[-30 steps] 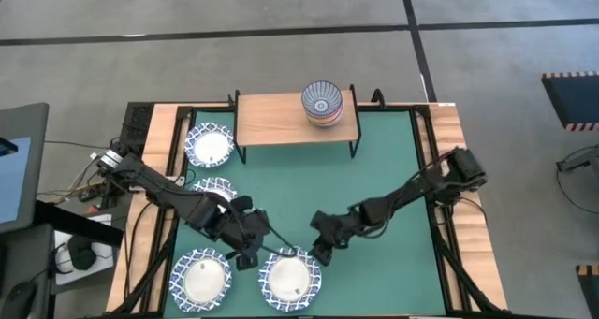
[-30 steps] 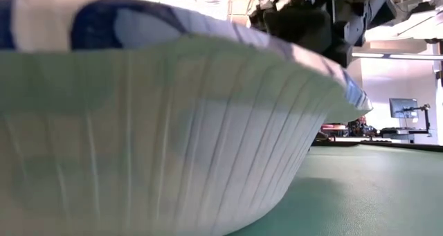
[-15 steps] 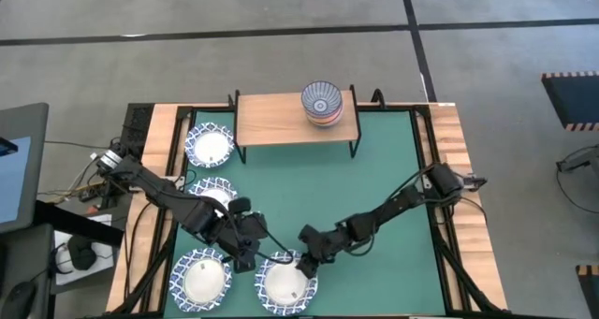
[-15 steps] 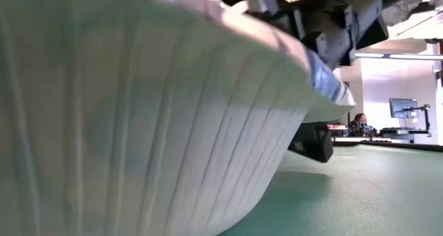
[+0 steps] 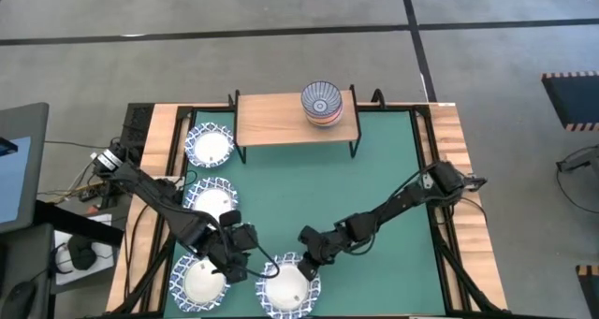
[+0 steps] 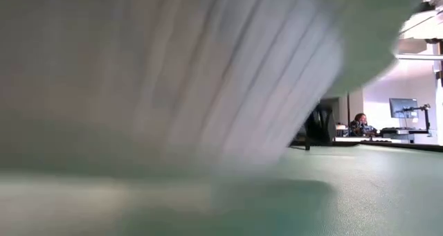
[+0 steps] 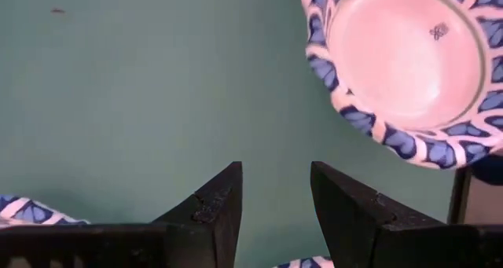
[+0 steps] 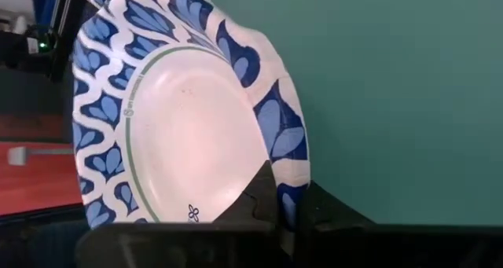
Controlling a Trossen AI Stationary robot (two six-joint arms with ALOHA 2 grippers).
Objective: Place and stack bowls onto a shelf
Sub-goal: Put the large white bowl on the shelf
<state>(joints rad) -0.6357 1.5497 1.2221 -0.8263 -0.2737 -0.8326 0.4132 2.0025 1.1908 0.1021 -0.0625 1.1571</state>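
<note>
Four wide blue-lattice bowls show on the green mat: far left [image 5: 208, 146], mid left [image 5: 211, 199], near left [image 5: 200, 282] and near middle [image 5: 286, 287]. My right gripper [image 5: 306, 256] is shut on the near-middle bowl [image 8: 181, 134], whose ribbed wall [image 6: 173, 70] fills the low view, blurred. My left gripper [image 5: 236, 261] hovers open between the two near bowls, its fingers [image 7: 224, 201] over bare mat. The shelf [image 5: 281, 123] stands at the far edge, with a stack of small bowls [image 5: 321, 102] on its plank. My right gripper pinches the near-middle bowl's rim [image 8: 284, 170] at its far right side, one finger inside the bowl and one outside. The fingers slant down from the table's far right. Whether the bowl is clear of the mat, I cannot tell.
The middle and right of the green mat [image 5: 374, 169] are bare. Black rails and wooden boards [image 5: 451, 141] frame the table. In the room beyond, a person [image 6: 360, 120] sits at a desk.
My right gripper has dropped toward the near edge onto the near-middle bowl's rim and shut on it. The bowl has tipped and shifted toward the near edge. My left gripper has moved toward the near left bowl and stayed open.
</note>
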